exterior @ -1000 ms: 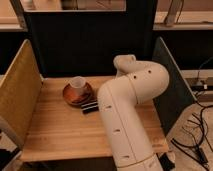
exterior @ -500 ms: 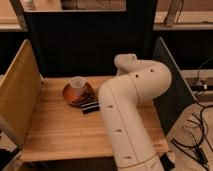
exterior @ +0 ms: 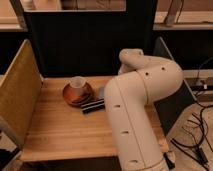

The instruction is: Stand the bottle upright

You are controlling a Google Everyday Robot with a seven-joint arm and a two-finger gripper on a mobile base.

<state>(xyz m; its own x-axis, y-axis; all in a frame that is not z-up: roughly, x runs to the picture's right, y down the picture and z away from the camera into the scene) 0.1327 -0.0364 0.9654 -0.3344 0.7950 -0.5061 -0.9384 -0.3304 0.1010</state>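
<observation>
my gripper is hidden behind my big white arm, low over the table, so i can't see if it is wide, closed or holding something. a small pale bit peeks out right beside it, maybe the bottle. i should go slow, hold the bottle by its middle, tip it up, and stay off the black bar and the cup.

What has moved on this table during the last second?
The white arm shifted and rose a little. The white arm is bent over the wooden table, its gripper hidden behind it, out of view. The cup sits on the brown plate with the black bar beside it, as before.
</observation>
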